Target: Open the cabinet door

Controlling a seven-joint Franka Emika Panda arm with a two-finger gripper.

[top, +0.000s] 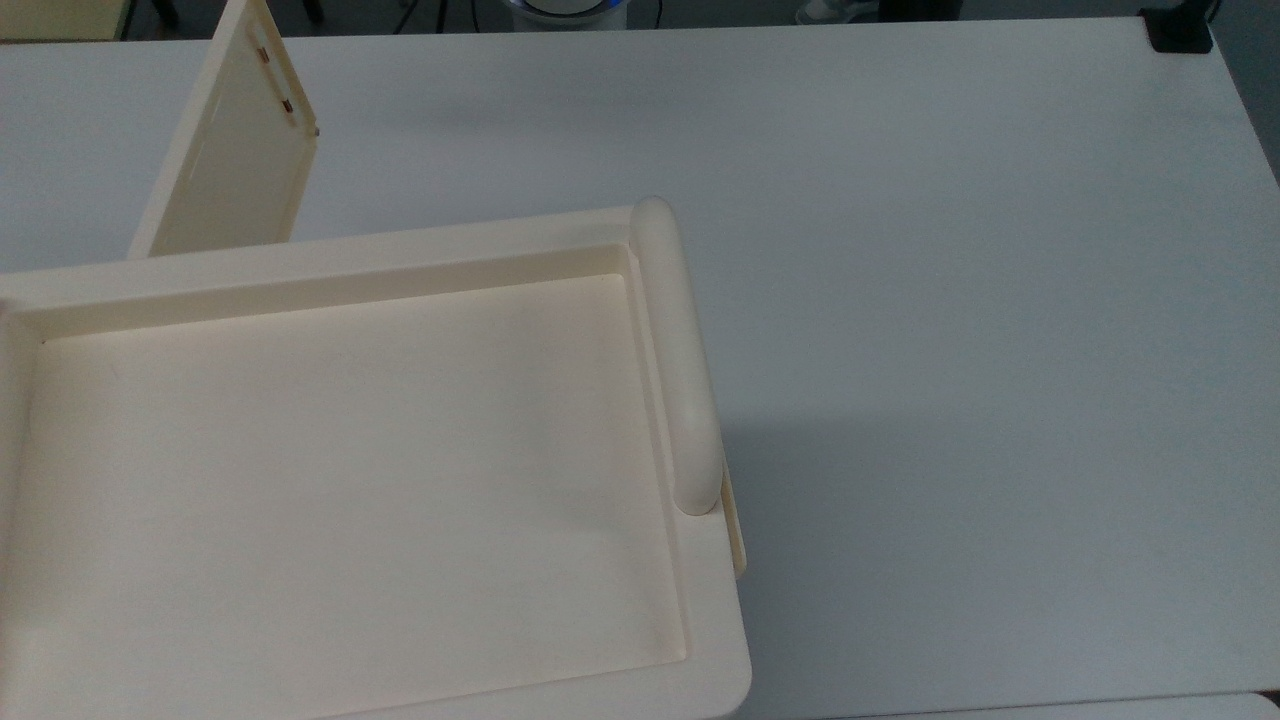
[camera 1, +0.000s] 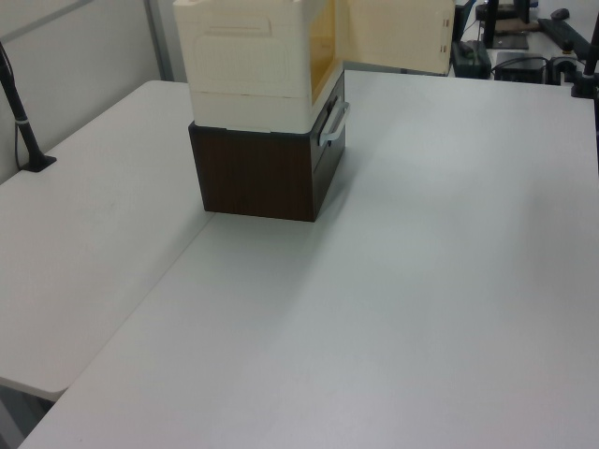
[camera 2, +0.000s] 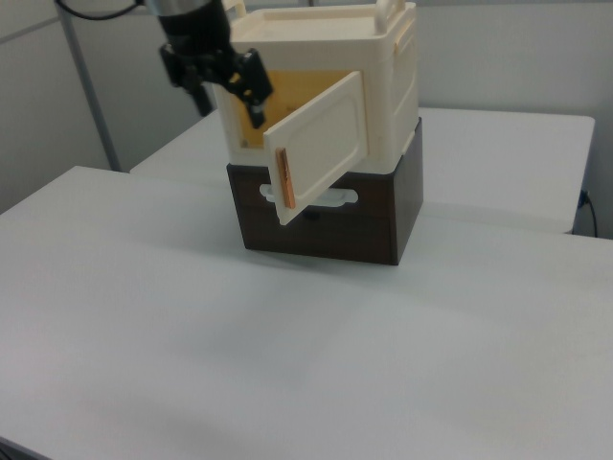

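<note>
Right view first: nearest you is the bare white table [camera 2: 287, 364]. Beyond it a dark brown drawer unit [camera 2: 374, 225] stands on the table, with a pale handle [camera 2: 306, 199] on its front. The cabinet [camera 2: 393, 67] sits on top of this unit.

The cabinet door [camera 2: 326, 144] is swung out toward the camera. It is hinged on the right view's right. Its free edge, with a copper-coloured strip [camera 2: 282, 177], hangs over the drawer front. Behind the door you can see the amber interior of the cabinet.

Farther back, at the right view's upper left, the black gripper [camera 2: 230, 110] hangs in front of the opening. Its two fingers [camera 2: 254, 91] are spread apart and hold nothing. It is clear of the door's free edge.

In the left view, the table [camera 1: 421, 281] fills the foreground. Then comes the brown unit [camera 1: 257, 178] with its handle [camera 1: 332, 122], and the cabinet [camera 1: 243, 65] above it. The door [camera 1: 393, 37] stands out toward the left view's right, well away from the cabinet front.

In the top view, the cabinet's recessed top and its raised rim [top: 400, 250] are closest. A rounded bar [top: 680, 360] runs along its side on the top view's right. Past the far rim the door [top: 235, 150] juts out over the table [top: 950, 250], standing nearly square to the cabinet front. Two small dark fittings [top: 285, 105] sit near its outer edge.
</note>
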